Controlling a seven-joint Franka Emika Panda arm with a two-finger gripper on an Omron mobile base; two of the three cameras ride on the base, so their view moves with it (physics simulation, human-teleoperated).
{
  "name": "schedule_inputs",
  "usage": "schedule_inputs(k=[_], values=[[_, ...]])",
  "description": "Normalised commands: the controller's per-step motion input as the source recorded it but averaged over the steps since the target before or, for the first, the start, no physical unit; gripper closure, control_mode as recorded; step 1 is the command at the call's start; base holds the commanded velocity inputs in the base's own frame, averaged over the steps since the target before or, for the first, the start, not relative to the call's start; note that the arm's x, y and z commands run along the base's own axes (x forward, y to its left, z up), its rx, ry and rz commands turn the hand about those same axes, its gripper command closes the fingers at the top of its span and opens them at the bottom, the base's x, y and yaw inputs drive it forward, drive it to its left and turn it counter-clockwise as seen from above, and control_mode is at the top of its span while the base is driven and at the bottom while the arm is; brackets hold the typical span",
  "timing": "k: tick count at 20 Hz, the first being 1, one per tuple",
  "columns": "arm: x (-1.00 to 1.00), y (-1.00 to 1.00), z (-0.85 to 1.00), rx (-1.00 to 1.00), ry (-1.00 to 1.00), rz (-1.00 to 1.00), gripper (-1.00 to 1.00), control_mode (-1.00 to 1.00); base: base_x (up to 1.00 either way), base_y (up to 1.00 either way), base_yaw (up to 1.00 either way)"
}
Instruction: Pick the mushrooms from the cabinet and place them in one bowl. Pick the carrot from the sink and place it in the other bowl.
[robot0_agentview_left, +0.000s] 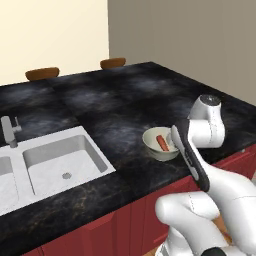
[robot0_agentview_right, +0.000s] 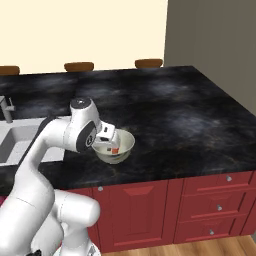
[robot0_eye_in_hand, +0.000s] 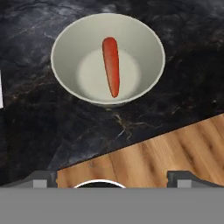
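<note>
The carrot (robot0_eye_in_hand: 111, 65) lies lengthwise inside the other bowl (robot0_eye_in_hand: 65, 39), a cream-white round bowl on the black counter near its front edge. The same bowl (robot0_agentview_left: 150, 142) holds the carrot (robot0_agentview_left: 162, 143) in the left base view. My gripper (robot0_eye_in_hand: 114, 177) hangs above the bowl (robot0_agentview_right: 127, 142) on the side of the counter's edge, open and holding nothing. Its hand (robot0_agentview_right: 107, 134) hovers just over the rim. The sink (robot0_agentview_left: 95, 150) sits to the left with its faucet (robot0_agentview_left: 10, 130). The mushrooms, the cabinet and the one bowl are out of view.
The black counter (robot0_agentview_left: 125, 100) stretches far back and right. Brown seats (robot0_agentview_left: 42, 73) stand beyond its far edge. Red drawers (robot0_agentview_right: 220, 205) run below the front edge, and the wooden floor (robot0_eye_in_hand: 175, 148) lies under it.
</note>
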Motion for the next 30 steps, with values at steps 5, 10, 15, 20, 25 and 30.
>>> schedule_inputs(k=[5,10,15,20,25,30], values=[[-0.30,-0.01,0.12,0.01,-0.05,0.01,-1.00,-1.00,0.00,0.00,0.00],[-0.79,-0.01,0.21,0.00,-0.14,0.07,-1.00,-1.00,0.00,0.00,0.00],[0.00,0.00,0.00,0.00,0.00,0.00,-1.00,1.00,-0.73,0.00,0.09],[0.00,0.00,0.00,0.00,0.00,0.00,-1.00,1.00,-0.79,0.00,0.24],[0.00,0.00,0.00,0.00,0.00,0.00,-1.00,1.00,-0.08,0.00,0.50],[0.00,0.00,0.00,0.00,0.00,0.00,-1.00,1.00,-0.07,0.00,0.50]])
